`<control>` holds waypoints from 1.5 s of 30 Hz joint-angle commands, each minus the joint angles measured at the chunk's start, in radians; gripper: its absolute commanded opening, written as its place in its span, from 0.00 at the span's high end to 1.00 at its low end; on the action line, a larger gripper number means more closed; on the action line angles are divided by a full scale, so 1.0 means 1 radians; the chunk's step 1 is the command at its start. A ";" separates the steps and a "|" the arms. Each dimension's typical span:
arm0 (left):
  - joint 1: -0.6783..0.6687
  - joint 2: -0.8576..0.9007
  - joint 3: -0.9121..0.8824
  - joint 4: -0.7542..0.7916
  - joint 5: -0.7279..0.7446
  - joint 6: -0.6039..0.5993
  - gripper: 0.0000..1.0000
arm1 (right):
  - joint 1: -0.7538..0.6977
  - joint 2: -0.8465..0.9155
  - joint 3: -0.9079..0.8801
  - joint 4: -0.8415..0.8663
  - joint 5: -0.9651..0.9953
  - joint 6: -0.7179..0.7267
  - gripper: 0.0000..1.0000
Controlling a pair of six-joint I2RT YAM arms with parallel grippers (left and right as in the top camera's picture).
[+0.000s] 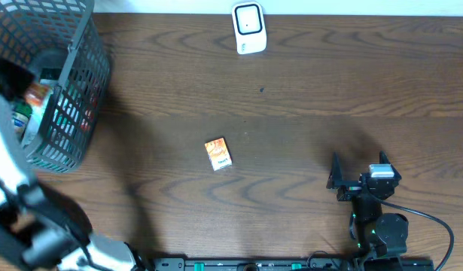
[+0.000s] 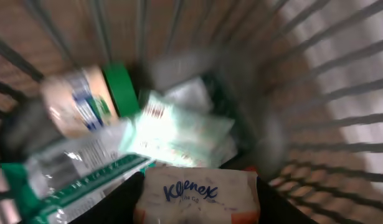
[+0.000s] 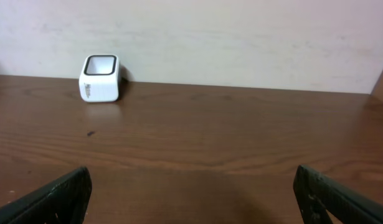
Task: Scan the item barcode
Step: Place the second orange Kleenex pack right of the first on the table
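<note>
Seemingly pinched between the jaws of the left gripper [image 2: 198,213], the Kleenex pack [image 2: 197,186] is pictured at the bottom centre of the left wrist view. It sits inside the wire basket [image 1: 79,90] at the upper left of the overhead frame, above a green-lidded bottle [image 2: 85,102] and other blurred packs. A straight upward lift is advised, so that the soft wrapper is not snagged on the wires or dragged across its neighbours. The barcode side, not discernible, must then be turned toward the white scanner [image 1: 248,28] at the top centre. The right gripper [image 1: 344,181] is shown spread wide and empty at the lower right.
</note>
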 commanded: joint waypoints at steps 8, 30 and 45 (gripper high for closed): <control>-0.076 -0.365 0.021 -0.074 0.098 -0.028 0.50 | -0.006 -0.005 -0.001 -0.003 -0.001 -0.005 0.01; -0.820 -0.010 -0.121 -0.313 0.533 0.239 0.50 | -0.006 -0.005 -0.001 -0.003 -0.001 -0.005 0.01; -1.050 0.359 -0.121 -0.039 0.818 0.378 0.49 | -0.006 -0.005 -0.001 -0.003 -0.001 -0.005 0.01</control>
